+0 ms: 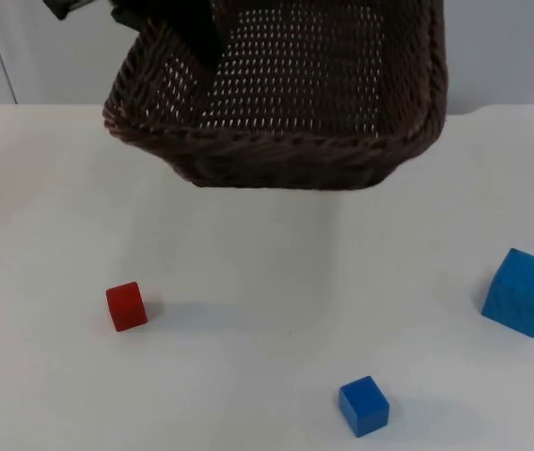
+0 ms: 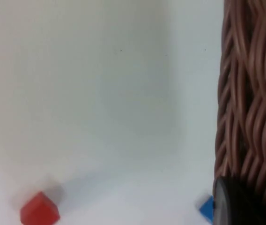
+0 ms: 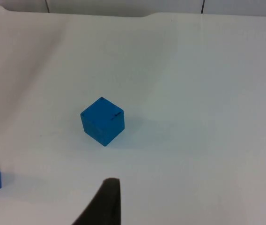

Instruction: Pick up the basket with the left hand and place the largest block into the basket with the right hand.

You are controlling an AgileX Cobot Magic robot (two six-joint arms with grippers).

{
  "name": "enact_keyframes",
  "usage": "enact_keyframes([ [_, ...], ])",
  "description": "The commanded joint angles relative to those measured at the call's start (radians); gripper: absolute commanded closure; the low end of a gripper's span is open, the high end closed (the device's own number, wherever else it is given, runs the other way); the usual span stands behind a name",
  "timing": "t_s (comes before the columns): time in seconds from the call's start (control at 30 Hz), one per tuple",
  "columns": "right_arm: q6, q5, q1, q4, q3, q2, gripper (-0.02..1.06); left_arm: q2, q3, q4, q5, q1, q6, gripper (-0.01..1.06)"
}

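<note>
1. The left gripper (image 1: 168, 28) held the basket (image 1: 286, 103) by its rim, lifted off the table (image 1: 248, 263). In the left wrist view the woven wall (image 2: 250, 93) ran close beside a fingertip (image 2: 231, 201). The basket hung tilted from that one-sided hold, so I judged it could swing or slip if the arm jerked.

2. The right gripper (image 3: 106, 206) hovered above the table with the big blue block (image 3: 102, 121) ahead of it and below, apart from it. Whether its fingers were wide or narrow I could not tell.

3. That block (image 1: 521, 291) sat turned corner-on to the right gripper. Fingers closing on edges instead of flat faces could twist it or squeeze it out.

4. A small blue block (image 1: 363, 406) lay off to the side of the big one, well apart, and a red block (image 1: 126, 306) sat below the basket, nearer the left gripper. Both blue blocks shared a colour, so picking by colour alone could take the wrong one.

5. The basket hung well away from the big block, so the carry would be long. A loose hold could drop the block short, or a low path could clip the rim.
</note>
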Motion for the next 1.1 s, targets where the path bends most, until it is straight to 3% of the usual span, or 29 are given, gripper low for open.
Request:
enact_keyframes([
  [0.0, 0.003, -0.006, -0.006, 0.000, 0.002, -0.003, -0.01, -0.042, 0.015, -0.022, 0.005, -0.003, -0.038, 1.05],
  [0.27, 0.003, -0.006, -0.006, 0.000, 0.002, -0.003, -0.01, -0.212, 0.269, -0.024, 0.005, -0.003, -0.061, 1.05],
  [0.47, 0.003, -0.006, -0.006, 0.000, 0.002, -0.003, -0.01, -0.395, 0.568, -0.031, -0.181, -0.003, -0.127, 1.05],
  [0.67, 0.003, -0.006, -0.006, 0.000, 0.002, -0.003, -0.01, -0.479, 0.759, -0.034, -0.279, -0.003, -0.127, 1.05],
  [0.87, 0.003, -0.006, -0.006, 0.000, 0.002, -0.003, -0.01, -0.482, 0.876, -0.031, -0.422, -0.003, -0.127, 1.05],
  [1.07, 0.003, -0.006, -0.006, 0.000, 0.002, -0.003, -0.01, -0.482, 0.911, -0.027, -0.503, -0.003, -0.125, 1.05],
])
